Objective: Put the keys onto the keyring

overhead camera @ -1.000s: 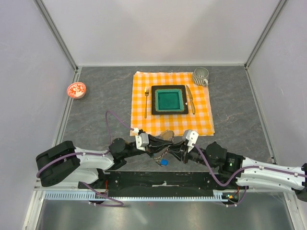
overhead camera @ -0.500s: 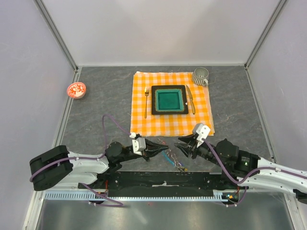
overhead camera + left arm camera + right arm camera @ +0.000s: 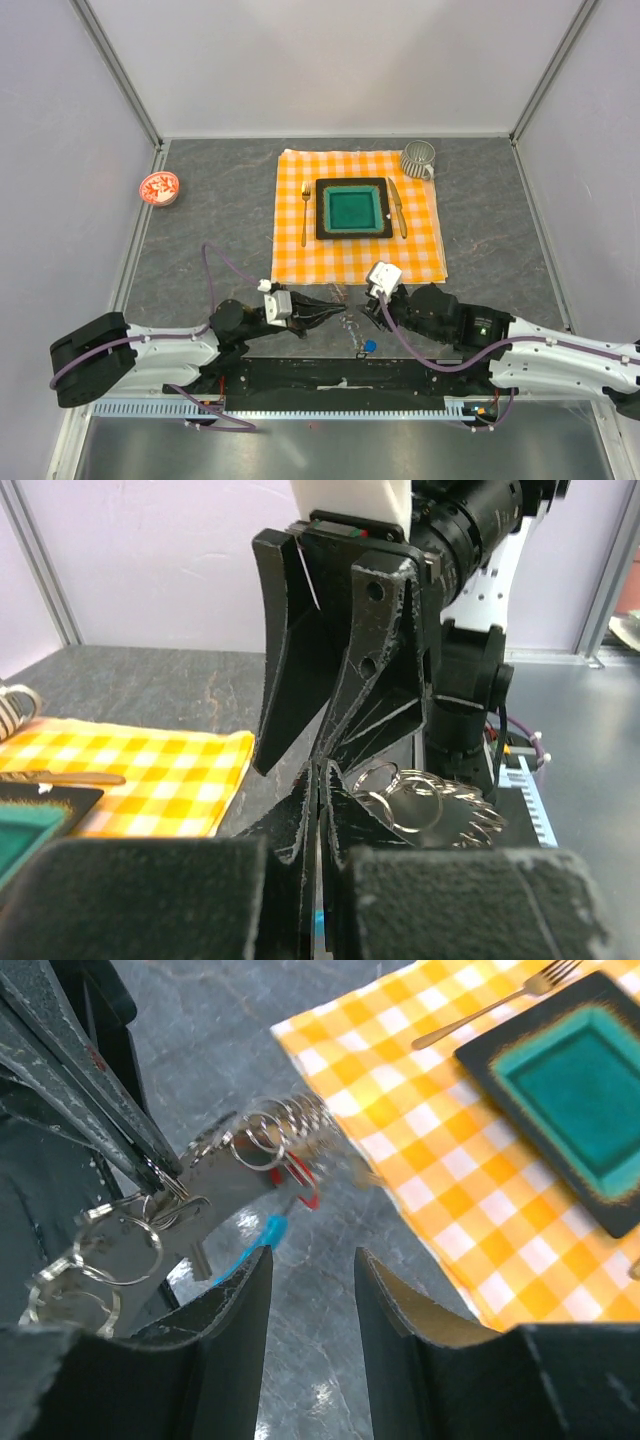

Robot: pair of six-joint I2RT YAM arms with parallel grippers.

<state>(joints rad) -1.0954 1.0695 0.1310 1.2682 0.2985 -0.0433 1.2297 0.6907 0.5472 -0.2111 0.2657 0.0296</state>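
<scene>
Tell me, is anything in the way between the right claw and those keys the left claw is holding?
Nothing visible is. The right gripper stands open close beside the keys, which hang from the shut left gripper. Only open air shows between them.

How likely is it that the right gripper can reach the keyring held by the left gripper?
Probably yes. The right gripper is open and sits close beside the keyring, which hangs pinched in the shut left gripper; nothing visible lies between them.

Left end effector pinched tight, right end effector parted, tip to tip, both arms raised.
</scene>
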